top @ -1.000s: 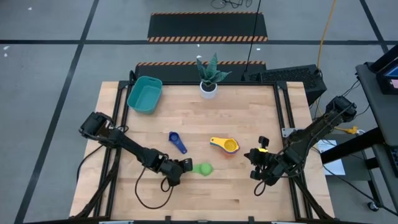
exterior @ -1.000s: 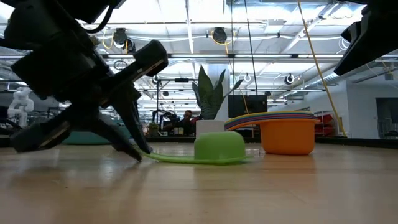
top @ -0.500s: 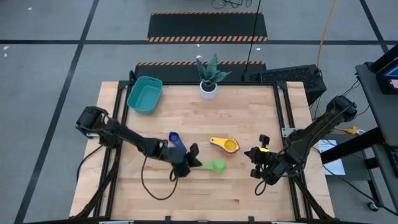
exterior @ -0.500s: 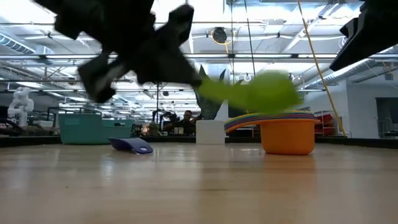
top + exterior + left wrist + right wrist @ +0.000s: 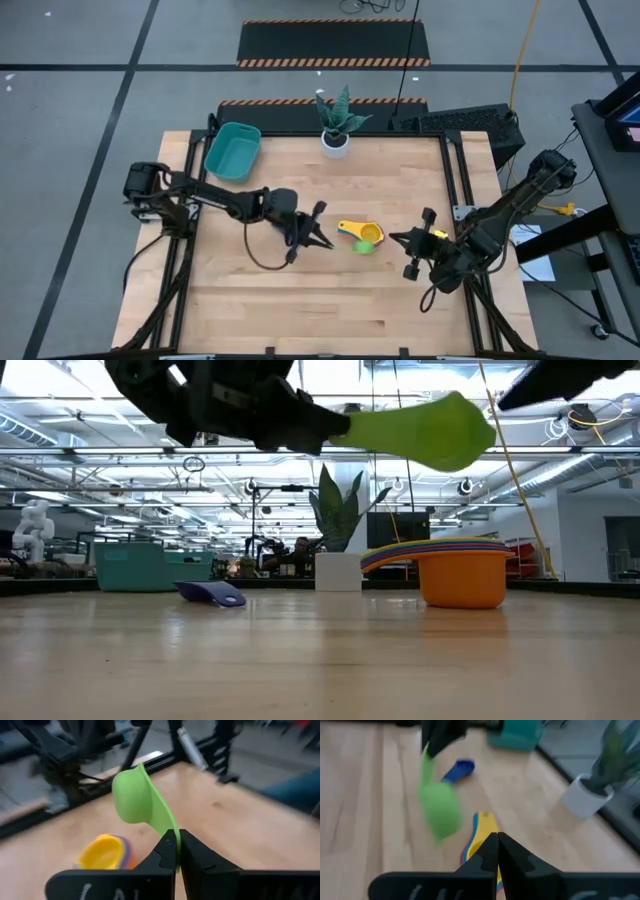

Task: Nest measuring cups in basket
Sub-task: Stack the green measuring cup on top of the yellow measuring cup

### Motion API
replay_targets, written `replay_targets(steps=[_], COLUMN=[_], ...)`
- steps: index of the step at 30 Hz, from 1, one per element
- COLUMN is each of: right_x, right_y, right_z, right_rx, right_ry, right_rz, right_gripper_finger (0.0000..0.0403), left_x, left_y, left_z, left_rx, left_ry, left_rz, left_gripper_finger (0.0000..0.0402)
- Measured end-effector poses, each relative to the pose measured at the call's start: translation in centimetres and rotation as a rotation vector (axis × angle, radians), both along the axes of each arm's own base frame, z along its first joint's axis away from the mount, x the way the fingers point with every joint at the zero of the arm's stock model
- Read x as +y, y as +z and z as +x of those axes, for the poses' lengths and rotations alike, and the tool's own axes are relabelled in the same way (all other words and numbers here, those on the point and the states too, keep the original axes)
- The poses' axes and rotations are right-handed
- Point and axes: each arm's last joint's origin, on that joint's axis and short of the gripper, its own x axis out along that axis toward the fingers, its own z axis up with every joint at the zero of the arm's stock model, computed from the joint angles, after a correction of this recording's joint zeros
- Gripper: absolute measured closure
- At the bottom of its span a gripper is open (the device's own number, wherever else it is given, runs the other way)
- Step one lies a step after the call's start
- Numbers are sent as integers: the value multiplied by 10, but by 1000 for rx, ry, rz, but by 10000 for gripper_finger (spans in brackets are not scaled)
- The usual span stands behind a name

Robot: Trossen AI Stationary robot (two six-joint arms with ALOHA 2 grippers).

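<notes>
Landmark: stack of nested cups (image 5: pixel 366 234), yellow on top and orange at the bottom, is sitting on the wooden table (image 5: pixel 300 310) near its middle.
Left gripper (image 5: pixel 328 243): is hanging in the air just beside the stack, on the side facing the left arm, with its jaws pinching together on the flat handle of the green cup (image 5: pixel 362 246).
Green cup: is being held clear of the table, its bowl reaching out from the fingertips (image 5: pixel 170 851) and hovering right next to the stack; in the low view it (image 5: pixel 425 432) is showing well above the stack's rim.
Right gripper (image 5: pixel 412 247): is waiting near the stack on the opposite side, jaws pressed together on nothing.
Dark blue cup (image 5: pixel 212 594): is lying alone on the table, apart from the stack, toward the basket.
Basket (image 5: pixel 233 152): is standing well apart from the stack, at a far corner of the table.
White plant pot (image 5: pixel 335 142): is standing at the far table edge, beyond the stack.
</notes>
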Motion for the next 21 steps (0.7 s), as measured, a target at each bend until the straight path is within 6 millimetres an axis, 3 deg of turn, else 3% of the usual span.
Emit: replay_targets(steps=[5, 13, 21], right_x=[4, 13, 16], right_y=[8, 24, 29], right_z=[4, 13, 15], right_rx=[-90, -175, -169], right_ry=[-6, 79, 128], right_rz=[-87, -180, -269], right_gripper_finger=[403, 403, 403], left_x=[10, 21, 45], left_y=[3, -21, -34], left_z=[5, 25, 26], left_rx=[29, 67, 210], left_ry=[30, 116, 206], left_rz=[-222, -401, -637], left_gripper_finger=[386, 387, 392])
